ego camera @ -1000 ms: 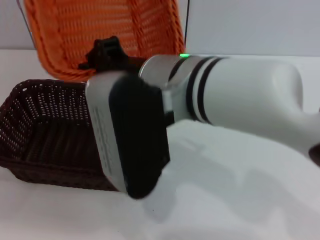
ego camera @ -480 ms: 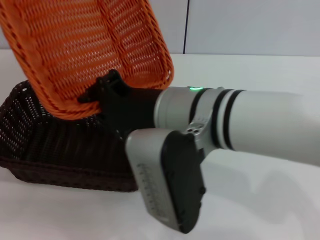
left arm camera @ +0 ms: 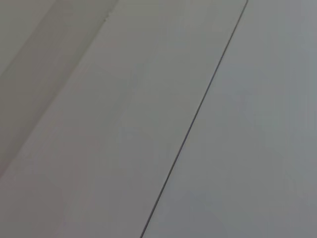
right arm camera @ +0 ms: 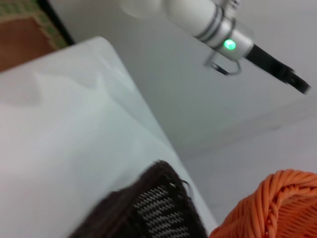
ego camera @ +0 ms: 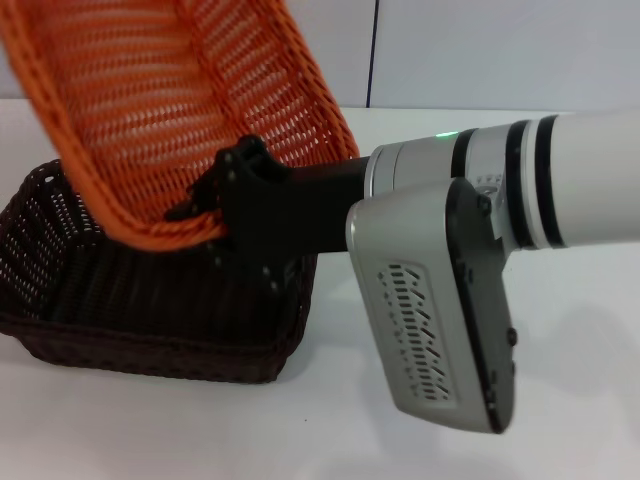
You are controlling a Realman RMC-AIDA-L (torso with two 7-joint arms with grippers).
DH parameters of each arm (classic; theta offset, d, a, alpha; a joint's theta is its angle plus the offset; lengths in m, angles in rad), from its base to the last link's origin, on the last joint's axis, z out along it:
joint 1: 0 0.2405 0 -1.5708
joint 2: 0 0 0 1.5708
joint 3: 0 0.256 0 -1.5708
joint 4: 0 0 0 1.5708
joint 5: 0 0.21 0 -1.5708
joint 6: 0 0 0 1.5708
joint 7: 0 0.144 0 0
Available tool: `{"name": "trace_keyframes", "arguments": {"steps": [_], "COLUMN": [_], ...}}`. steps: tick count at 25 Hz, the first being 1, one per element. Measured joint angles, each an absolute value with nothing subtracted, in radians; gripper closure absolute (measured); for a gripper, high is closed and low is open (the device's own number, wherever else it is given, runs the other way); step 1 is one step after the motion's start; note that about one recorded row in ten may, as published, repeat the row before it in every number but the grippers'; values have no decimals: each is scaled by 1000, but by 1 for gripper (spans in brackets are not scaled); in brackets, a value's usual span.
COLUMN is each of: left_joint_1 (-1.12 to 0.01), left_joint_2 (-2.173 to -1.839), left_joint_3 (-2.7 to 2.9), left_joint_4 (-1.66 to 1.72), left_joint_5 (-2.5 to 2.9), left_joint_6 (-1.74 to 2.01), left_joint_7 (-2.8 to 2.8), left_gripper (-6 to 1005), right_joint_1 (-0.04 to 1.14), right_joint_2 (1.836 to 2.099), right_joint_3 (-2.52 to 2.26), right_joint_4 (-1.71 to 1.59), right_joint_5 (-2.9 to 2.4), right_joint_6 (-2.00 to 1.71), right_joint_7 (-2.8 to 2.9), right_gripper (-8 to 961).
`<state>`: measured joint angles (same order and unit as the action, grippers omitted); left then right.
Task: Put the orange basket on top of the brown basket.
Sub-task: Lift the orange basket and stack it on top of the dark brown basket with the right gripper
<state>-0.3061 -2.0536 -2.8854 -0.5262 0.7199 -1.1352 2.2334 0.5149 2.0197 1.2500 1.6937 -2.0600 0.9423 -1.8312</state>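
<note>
The orange basket (ego camera: 150, 110) hangs tilted, its open side facing me, above the brown basket (ego camera: 130, 300), which stands on the white table at the left. My right gripper (ego camera: 212, 215) reaches in from the right and is shut on the orange basket's lower braided rim, just over the brown basket's right half. The right wrist view shows the orange rim (right arm camera: 277, 208) close above the brown rim (right arm camera: 153, 208). My left gripper (right arm camera: 297, 83) shows only far off in the right wrist view, raised and away from both baskets.
The white table (ego camera: 560, 420) stretches to the right and front of the brown basket. A pale wall stands behind it. My right wrist's grey camera housing (ego camera: 440, 300) hangs low beside the brown basket. The left wrist view shows only plain wall panels.
The orange basket has come down and toward me over the brown basket and tilted more. My right wrist has rolled, swinging its grey housing from left to right.
</note>
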Motion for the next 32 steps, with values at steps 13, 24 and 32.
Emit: {"name": "trace_keyframes", "arguments": {"steps": [13, 24, 32], "left_joint_1": [-303, -307, -300], "left_joint_2": [-2057, -2057, -2057], "left_joint_3": [-2885, -2885, -2886], "left_joint_4": [-483, -474, -461], "left_joint_5": [661, 628, 606], "left_joint_6": [-1166, -1213, -1268], "left_joint_7": [2236, 2245, 2269], "left_gripper": [350, 351, 351], "right_joint_1": [806, 1017, 996], "right_joint_2": [1981, 2044, 2069], "right_joint_3": [1466, 1574, 1483], "right_joint_4": [1656, 1449, 1455], "right_joint_5": [-2057, -2214, -2326], "right_joint_6": [1364, 1580, 1548], "right_joint_7": [-1720, -1774, -1782], "right_gripper": [832, 832, 832]}}
